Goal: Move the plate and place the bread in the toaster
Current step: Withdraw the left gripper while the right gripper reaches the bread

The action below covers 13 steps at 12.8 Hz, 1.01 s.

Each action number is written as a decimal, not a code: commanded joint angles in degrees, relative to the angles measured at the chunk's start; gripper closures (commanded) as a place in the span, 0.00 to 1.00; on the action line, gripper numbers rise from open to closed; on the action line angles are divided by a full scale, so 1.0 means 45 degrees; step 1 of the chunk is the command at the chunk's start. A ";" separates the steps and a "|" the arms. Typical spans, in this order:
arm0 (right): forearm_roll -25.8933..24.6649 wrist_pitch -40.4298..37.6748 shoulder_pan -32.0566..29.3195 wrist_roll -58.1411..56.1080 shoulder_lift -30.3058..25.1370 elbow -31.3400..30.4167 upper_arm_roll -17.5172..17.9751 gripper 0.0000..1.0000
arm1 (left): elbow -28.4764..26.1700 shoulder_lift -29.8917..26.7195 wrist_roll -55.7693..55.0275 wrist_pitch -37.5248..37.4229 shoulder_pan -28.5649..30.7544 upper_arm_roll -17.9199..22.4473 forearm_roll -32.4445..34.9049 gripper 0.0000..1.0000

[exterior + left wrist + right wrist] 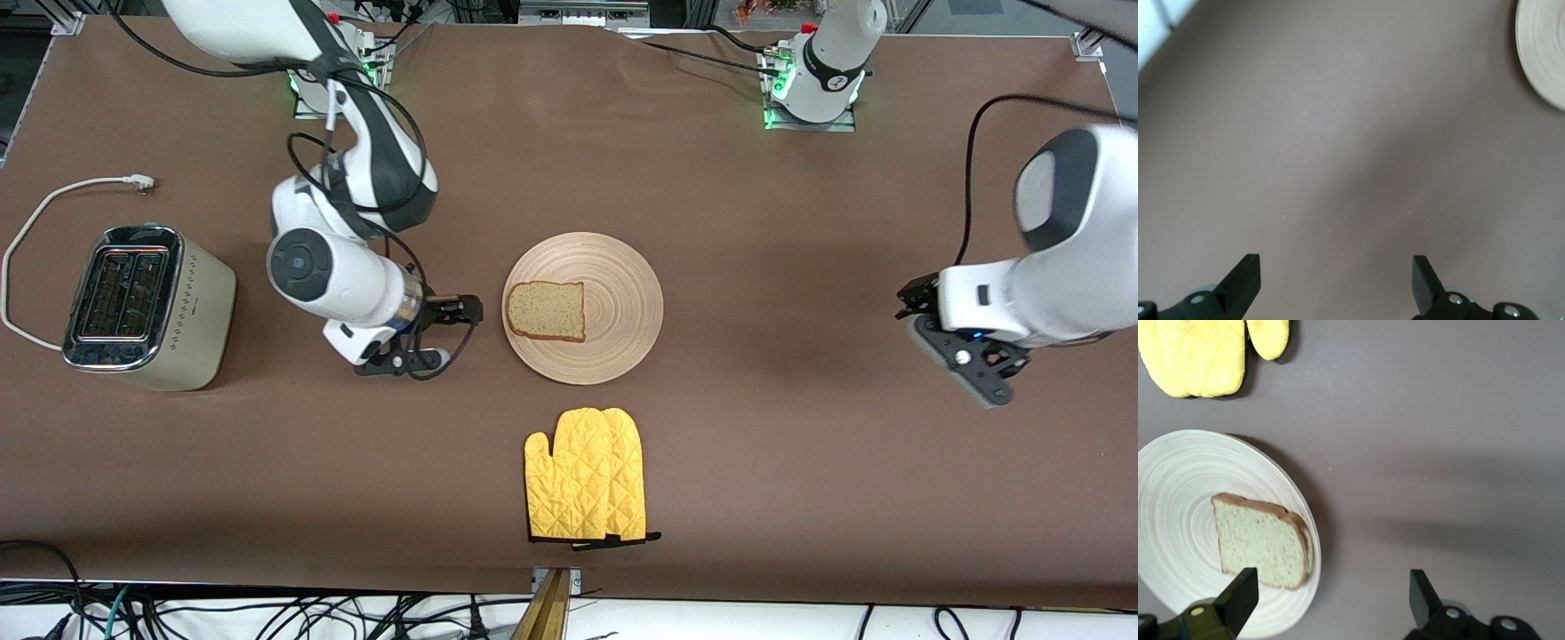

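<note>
The round wooden plate point(622, 307) lies mid-table with the bread point(547, 310) flat on the part of it toward the right arm's end. In the right wrist view the bread point(1261, 547) rests near the plate's rim point(1178, 520). My right gripper point(449, 333) point(1331, 597) is open over the cloth at that rim, holding nothing. The toaster point(142, 307) stands at the right arm's end, slots up. My left gripper point(929, 342) point(1336, 280) hangs open and empty over bare cloth toward the left arm's end, with only the plate's edge point(1545, 53) in its view.
A yellow oven mitt point(587, 487) point(1198, 353) lies nearer to the front camera than the plate. The toaster's white cord point(36, 222) loops across the cloth beside it. Brown cloth covers the whole table.
</note>
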 commanded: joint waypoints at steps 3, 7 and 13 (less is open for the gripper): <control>0.0048 0.1128 0.0895 0.0939 0.0864 0.0119 -0.0109 0.00 | 0.0058 -0.1085 -0.3019 -0.0446 -0.0003 0.0021 0.0331 0.00; -0.0070 0.1732 0.1325 0.1038 0.1352 0.0119 -0.0128 0.00 | -0.1599 -0.2841 -0.6935 -0.0426 -0.1874 0.1835 -0.0021 0.00; -0.0264 0.2515 0.2146 0.1312 0.2055 0.0119 -0.0226 0.00 | -0.4162 -0.4721 -0.8216 0.0845 -0.2386 0.2794 -0.0763 0.00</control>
